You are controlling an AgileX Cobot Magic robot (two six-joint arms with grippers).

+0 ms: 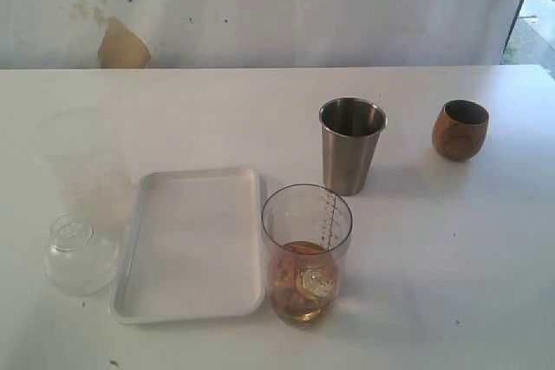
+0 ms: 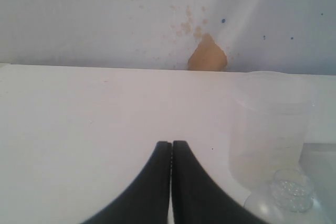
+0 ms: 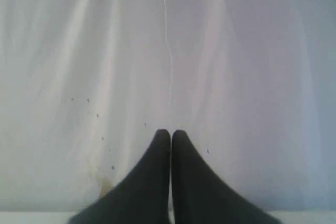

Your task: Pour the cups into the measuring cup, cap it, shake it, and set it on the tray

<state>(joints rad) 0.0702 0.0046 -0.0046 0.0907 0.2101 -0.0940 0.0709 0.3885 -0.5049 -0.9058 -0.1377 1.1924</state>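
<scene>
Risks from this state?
1. The measuring cup is uncapped, holds amber liquid and stands right beside the tray; a nudge may spill it.
2. The steel tumbler stands close by it, so reaching in may clip either.
3. The clear domed lid, close to both the frosted container and the tray, looks hard to grip.

A makeshift test setup — white table [image 1: 451, 283], stained white sheet [image 1: 260, 6] hung behind it.
</scene>
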